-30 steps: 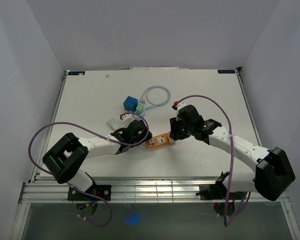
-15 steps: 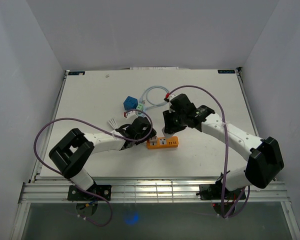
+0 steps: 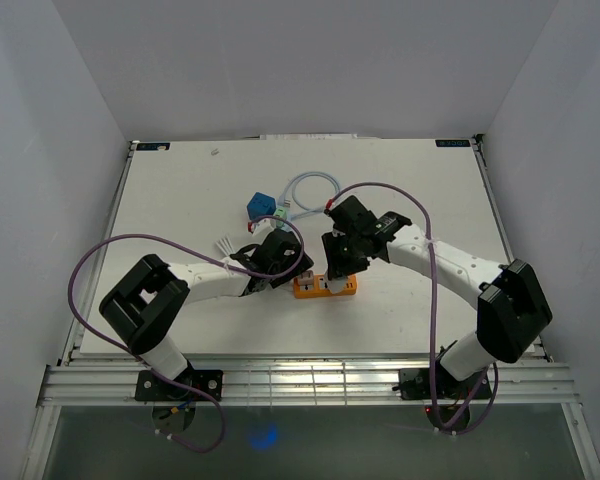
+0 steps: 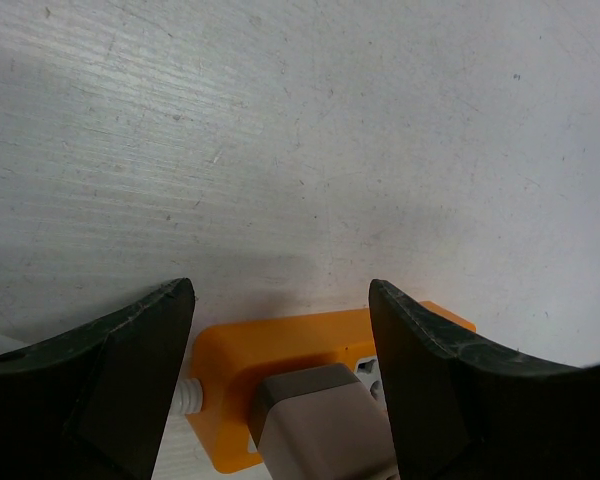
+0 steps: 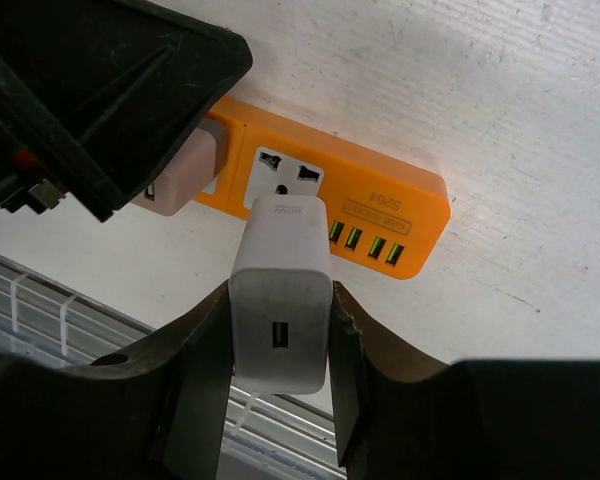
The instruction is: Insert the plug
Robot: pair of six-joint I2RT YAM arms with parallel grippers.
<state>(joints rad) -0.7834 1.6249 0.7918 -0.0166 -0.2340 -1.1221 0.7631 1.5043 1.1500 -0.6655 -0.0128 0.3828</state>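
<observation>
Orange power strip point(image 5: 380, 215): on the table point(image 4: 280, 120), directly ahead of my right tool point(image 5: 278, 330), which is clamped on the white plug point(image 5: 280, 290), its tip at the strip's uncovered socket. Fingers of my left tool point(image 4: 280, 300) are apart, straddling the strip's end and a beige plug point(image 4: 320, 420).

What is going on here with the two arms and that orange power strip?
The right gripper is shut on a white charger, holding it just short of the socket on the orange power strip. The socket's holes are visible, so it is not plugged in yet. The left gripper is open, its fingers either side of the strip's end, where a beige plug already sits.
</observation>
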